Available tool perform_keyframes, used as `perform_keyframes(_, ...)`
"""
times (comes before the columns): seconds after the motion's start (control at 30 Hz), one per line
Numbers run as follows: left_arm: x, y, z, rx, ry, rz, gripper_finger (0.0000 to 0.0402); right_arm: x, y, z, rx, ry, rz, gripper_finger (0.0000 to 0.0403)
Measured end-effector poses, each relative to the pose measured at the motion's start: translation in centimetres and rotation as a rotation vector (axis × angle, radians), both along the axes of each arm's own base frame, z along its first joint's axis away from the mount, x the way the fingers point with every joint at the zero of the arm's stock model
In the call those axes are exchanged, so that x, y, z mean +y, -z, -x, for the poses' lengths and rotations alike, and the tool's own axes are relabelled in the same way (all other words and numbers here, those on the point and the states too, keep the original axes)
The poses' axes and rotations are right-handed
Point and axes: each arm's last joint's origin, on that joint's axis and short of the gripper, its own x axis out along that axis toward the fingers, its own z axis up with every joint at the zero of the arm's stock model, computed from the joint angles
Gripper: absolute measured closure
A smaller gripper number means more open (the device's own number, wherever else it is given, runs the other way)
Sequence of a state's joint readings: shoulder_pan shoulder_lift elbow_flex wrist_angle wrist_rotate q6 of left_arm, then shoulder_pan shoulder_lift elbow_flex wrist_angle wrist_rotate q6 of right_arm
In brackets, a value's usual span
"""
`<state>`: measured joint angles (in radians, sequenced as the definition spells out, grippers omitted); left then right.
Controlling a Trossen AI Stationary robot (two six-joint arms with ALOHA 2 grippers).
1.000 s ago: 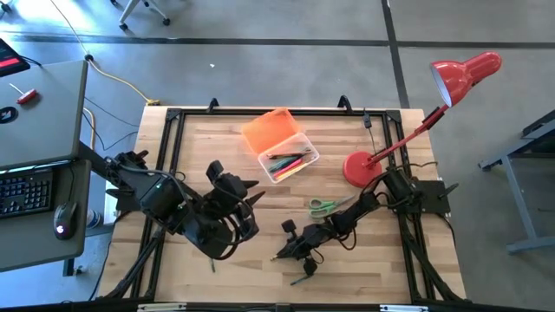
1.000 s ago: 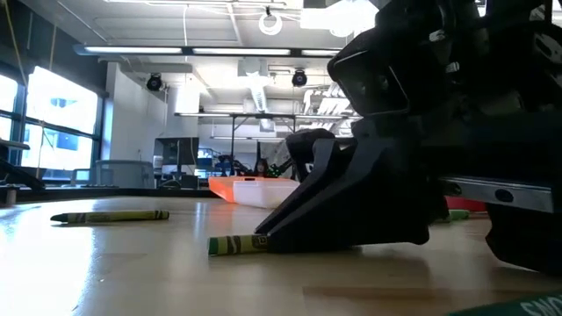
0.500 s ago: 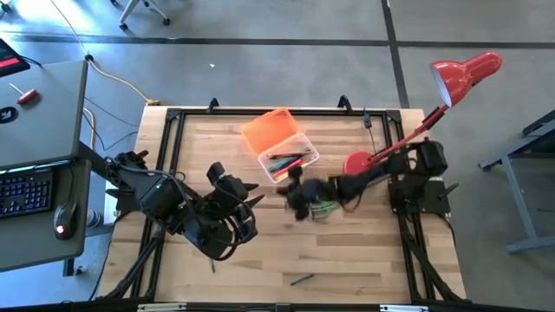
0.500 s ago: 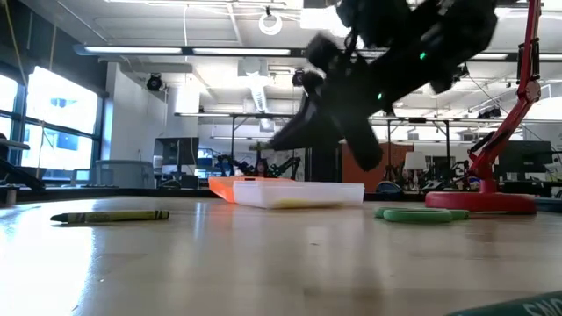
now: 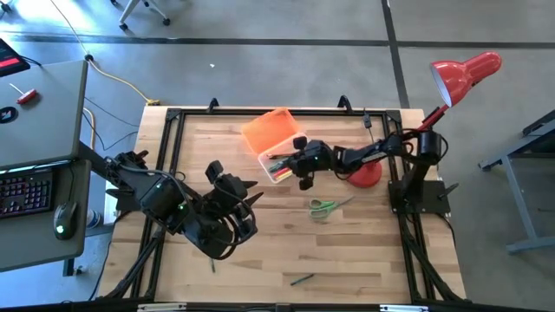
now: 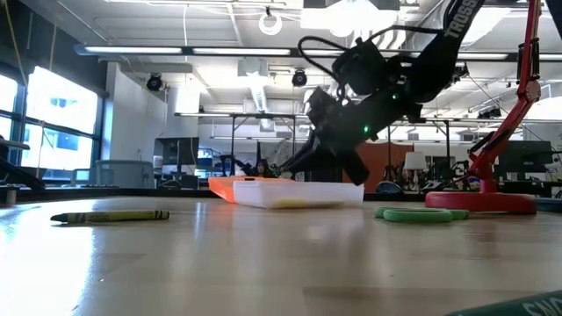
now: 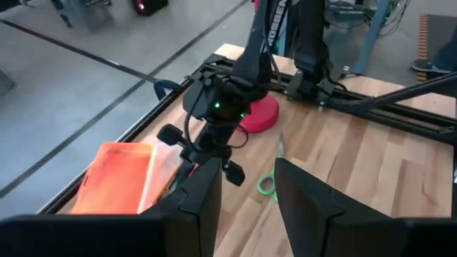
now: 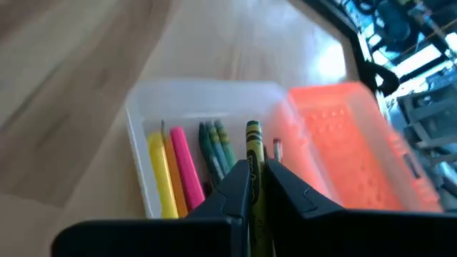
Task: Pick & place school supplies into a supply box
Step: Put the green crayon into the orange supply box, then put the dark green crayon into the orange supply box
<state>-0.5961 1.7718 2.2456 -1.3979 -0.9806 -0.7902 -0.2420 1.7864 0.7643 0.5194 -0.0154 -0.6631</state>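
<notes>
The supply box (image 5: 293,162) is a clear tray holding yellow, pink and green pens (image 8: 187,160), with its orange lid (image 5: 270,131) open beside it. My right gripper (image 8: 255,171) hovers over the tray (image 6: 299,193), shut on a green-and-yellow crayon (image 8: 253,139). Green-handled scissors (image 5: 324,206) lie flat on the table toward its right. Two green crayons (image 5: 302,279) (image 5: 212,264) lie near the near edge. My left gripper (image 7: 246,189) waits open over the table's left half (image 5: 247,198). My right gripper pinches the crayon between its two fingers (image 8: 235,187). The crayon lies along the fingers and its free end (image 8: 253,130) sticks out past their tips. The fingers slant down from the table's right. The crayon is lifted clear, above the open tray.
A red desk lamp stands with its round base (image 5: 361,170) right of the box, its stem (image 6: 514,114) rising beside my right arm. A black frame (image 5: 170,130) rims the table. One crayon (image 6: 110,215) lies in the low view's foreground. Bare wood lies around the table's middle.
My right gripper has risen from the table near the near edge with the crayon in its fingers. It swung quickly toward the far edge, past the scissors, and now stands over the open box. The crayon is lifted clear of the table.
</notes>
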Motion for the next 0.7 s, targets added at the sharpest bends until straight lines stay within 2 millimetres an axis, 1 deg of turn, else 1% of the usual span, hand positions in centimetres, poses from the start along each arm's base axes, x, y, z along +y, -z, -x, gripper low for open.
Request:
perform_keyframes(0.13, 0.0, 0.0, 0.0, 0.002, 0.004, 0.006, 0.024, 0.2, 0.3, 0.0, 0.026, -0.03, -0.018, 0.0372)
perform_keyframes(0.37, -0.4, 0.2, 0.3, 0.013, 0.019, 0.054, 0.024, 0.6, 0.2, -0.1, 0.024, -0.039, 0.001, 0.0329)
perform_keyframes(0.43, -0.8, 0.8, -0.1, 0.014, 0.001, 0.05, 0.024, 0.6, 0.2, -0.1, 0.02, -0.023, -0.016, 0.0318)
perform_keyframes(0.47, -1.2, 1.2, 0.0, 0.018, -0.005, 0.052, 0.024, 0.7, 0.2, -0.1, 0.016, -0.005, -0.036, 0.0314)
perform_keyframes(0.53, -2.3, 2.7, 0.2, 0.047, -0.017, 0.06, 0.024, 1.0, 0.2, -0.2, 0.003, 0.043, -0.084, 0.0307)
perform_keyframes(0.6, -3.3, 4.8, 0.1, 0.052, -0.06, 0.087, 0.024, 1.6, 0.0, -0.2, -0.016, 0.074, -0.156, 0.0302)
perform_keyframes(0.7, -5.1, 8.4, 1.1, 0.051, -0.147, 0.127, 0.024, 3.0, -0.3, -0.5, -0.044, 0.021, -0.231, 0.03)
